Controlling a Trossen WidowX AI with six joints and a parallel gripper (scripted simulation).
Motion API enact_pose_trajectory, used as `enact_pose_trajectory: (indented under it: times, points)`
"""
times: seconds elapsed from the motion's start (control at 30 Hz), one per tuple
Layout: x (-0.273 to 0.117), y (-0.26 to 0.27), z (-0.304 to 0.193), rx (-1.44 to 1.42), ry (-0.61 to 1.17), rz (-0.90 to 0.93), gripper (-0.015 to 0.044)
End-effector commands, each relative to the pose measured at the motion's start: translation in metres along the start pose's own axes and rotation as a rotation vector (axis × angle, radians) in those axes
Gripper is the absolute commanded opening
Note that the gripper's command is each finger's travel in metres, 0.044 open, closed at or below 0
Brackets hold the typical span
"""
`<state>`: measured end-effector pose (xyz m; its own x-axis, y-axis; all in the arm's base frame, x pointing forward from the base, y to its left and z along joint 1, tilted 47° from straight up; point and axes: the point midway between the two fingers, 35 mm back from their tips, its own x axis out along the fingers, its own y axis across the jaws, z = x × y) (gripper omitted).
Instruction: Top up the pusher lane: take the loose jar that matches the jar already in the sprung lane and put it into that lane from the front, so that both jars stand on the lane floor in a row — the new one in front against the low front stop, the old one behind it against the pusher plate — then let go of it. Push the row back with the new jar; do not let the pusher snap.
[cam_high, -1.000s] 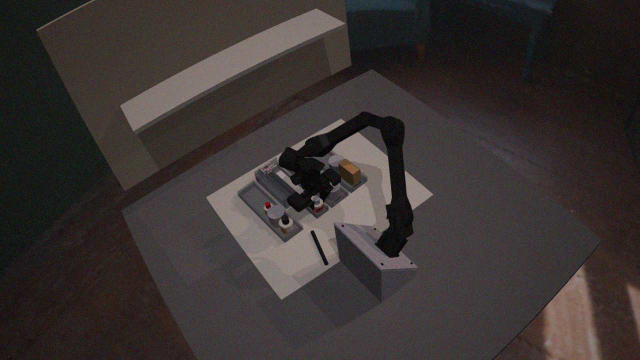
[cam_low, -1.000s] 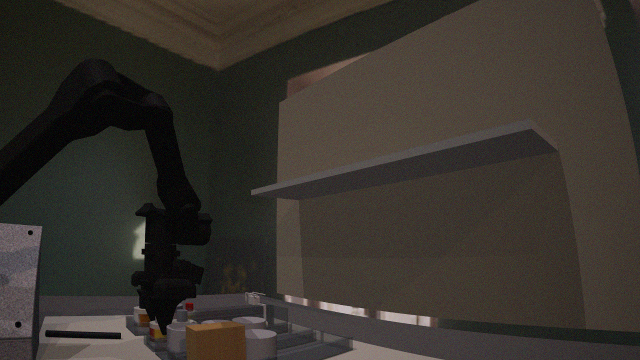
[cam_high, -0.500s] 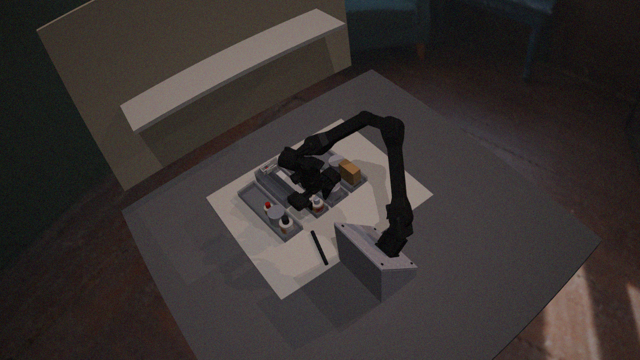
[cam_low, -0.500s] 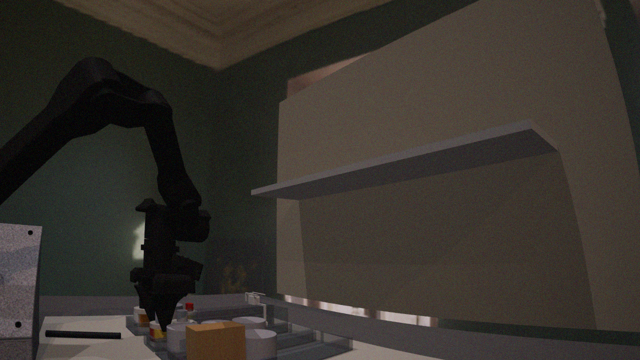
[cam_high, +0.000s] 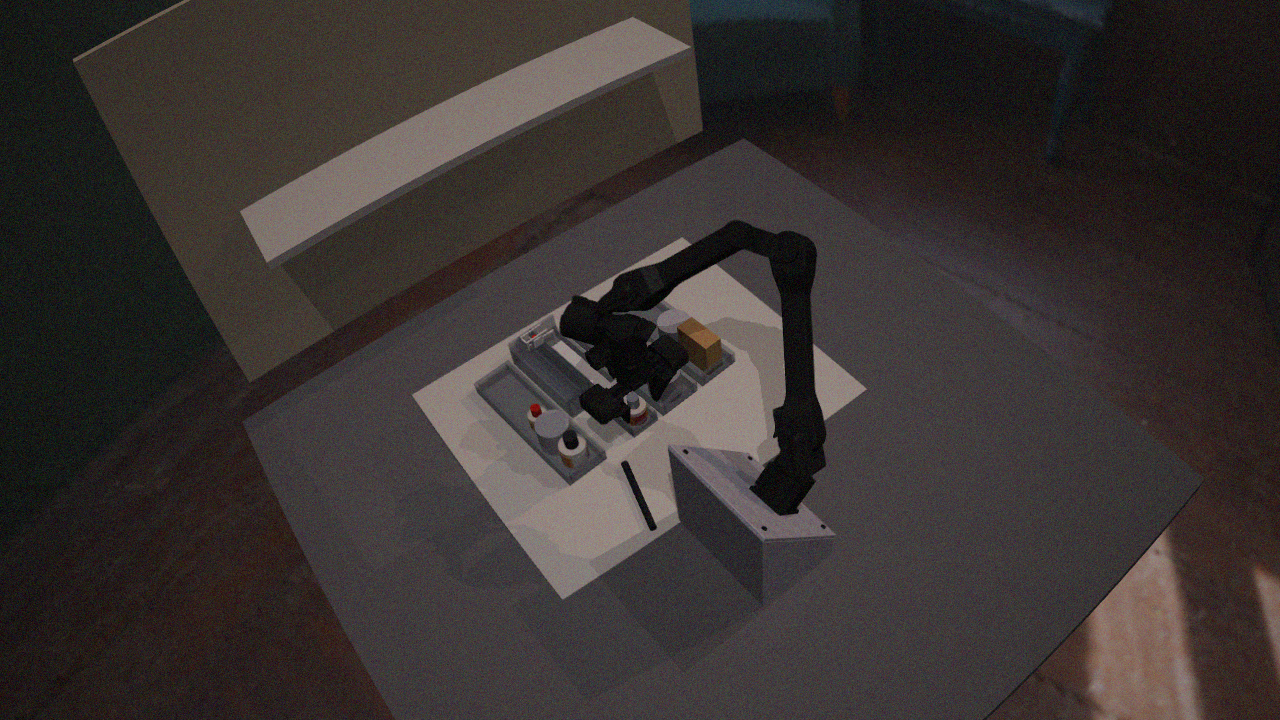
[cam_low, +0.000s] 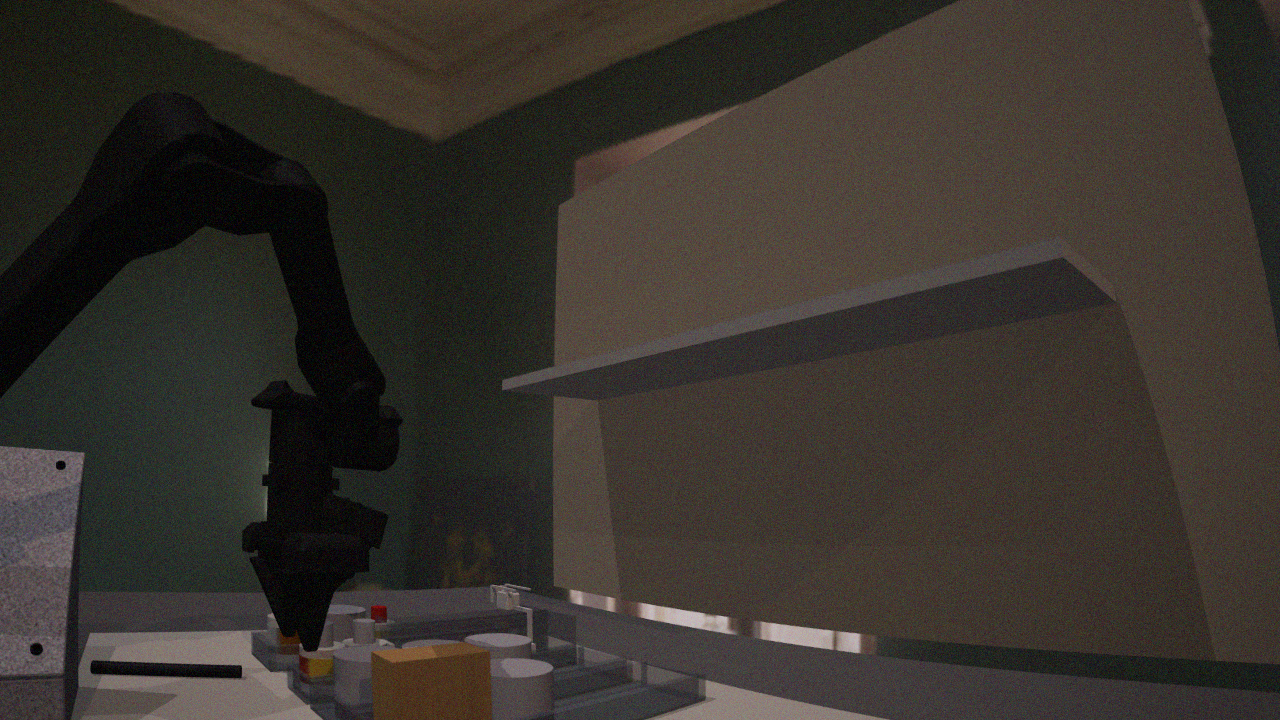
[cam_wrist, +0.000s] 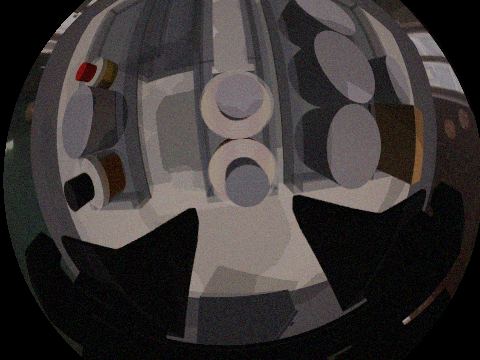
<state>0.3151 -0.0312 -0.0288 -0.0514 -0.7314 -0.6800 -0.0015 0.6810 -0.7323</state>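
Two jars in a row in the middle lane (cam_wrist: 235, 20): new jar (cam_wrist: 246, 175) in front, old jar (cam_wrist: 238, 103) behind. Gripper (cam_wrist: 244, 243) above, spread, holding nothing. Left: tray with red-capped bottle (cam_wrist: 94, 72) and black-capped bottle (cam_wrist: 90, 186). Right: four grey cans (cam_wrist: 342, 76), brown box (cam_wrist: 400, 140). Black rod (cam_high: 638, 493) on white mat (cam_high: 572, 528); beige shelf (cam_high: 465, 125) behind the table.

Grey table (cam_high: 939, 465) carries a white mat (cam_high: 554, 528). On the mat: grey lane trays (cam_high: 501, 394), a black rod (cam_high: 638, 494) lying flat just beside the arm's grey base block (cam_high: 716, 514), near the trays' front.
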Motion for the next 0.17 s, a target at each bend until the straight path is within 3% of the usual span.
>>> enact_pose_trajectory:
  times: [0.0, 0.13]
  points:
    - [-0.002, 0.001, -0.010, 0.008, -0.005, 0.005, 0.0295]
    - [-0.002, 0.001, -0.023, 0.007, -0.005, 0.005, 0.0295]
